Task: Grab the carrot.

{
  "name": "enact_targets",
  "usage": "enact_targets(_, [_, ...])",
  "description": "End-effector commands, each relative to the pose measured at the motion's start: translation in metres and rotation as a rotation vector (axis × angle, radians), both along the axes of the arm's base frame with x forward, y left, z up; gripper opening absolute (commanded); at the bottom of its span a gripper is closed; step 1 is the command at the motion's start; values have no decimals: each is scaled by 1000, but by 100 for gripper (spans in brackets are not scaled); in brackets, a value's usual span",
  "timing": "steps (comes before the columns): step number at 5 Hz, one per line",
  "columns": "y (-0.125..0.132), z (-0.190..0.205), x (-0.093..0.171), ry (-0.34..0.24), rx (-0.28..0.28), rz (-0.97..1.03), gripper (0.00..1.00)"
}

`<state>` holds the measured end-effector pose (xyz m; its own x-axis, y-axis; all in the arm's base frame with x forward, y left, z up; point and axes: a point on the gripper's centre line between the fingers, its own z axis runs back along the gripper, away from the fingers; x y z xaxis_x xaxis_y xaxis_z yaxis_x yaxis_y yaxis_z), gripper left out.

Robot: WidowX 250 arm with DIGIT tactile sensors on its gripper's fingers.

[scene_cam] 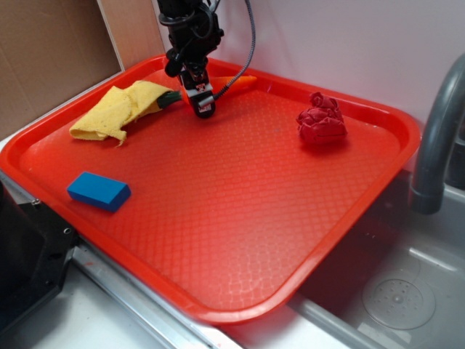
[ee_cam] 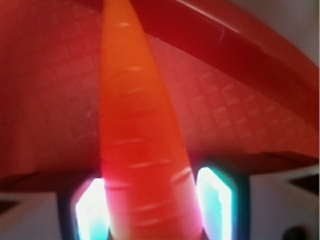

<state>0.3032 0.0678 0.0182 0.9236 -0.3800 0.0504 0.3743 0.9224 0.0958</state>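
The orange carrot [scene_cam: 238, 80] lies at the far side of the red tray [scene_cam: 218, 305], its green stem end beside the yellow cloth [scene_cam: 120, 109] and its tip pointing right along the rim. My gripper [scene_cam: 201, 98] comes down over the carrot's middle. In the wrist view the carrot [ee_cam: 137, 125] runs up from between my fingers, filling the gap. Both glowing pads [ee_cam: 216, 200] sit against its sides, so the gripper [ee_cam: 152, 212] is shut on the carrot. The carrot rests on the tray floor.
A dark red wad of paper [scene_cam: 321, 120] sits at the tray's far right. A blue block [scene_cam: 99, 190] lies near the left front. A grey faucet [scene_cam: 436, 145] and the sink [scene_cam: 396, 298] are to the right, and a white wall stands behind.
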Motion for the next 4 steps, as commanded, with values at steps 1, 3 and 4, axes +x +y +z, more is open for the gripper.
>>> enact_targets(1, [-45, 70, -27, -8, 5, 308, 0])
enact_targets(3, [-74, 141, -61, -19, -108, 417, 0])
enact_targets(4, [-91, 157, -86, -6, -171, 429, 0])
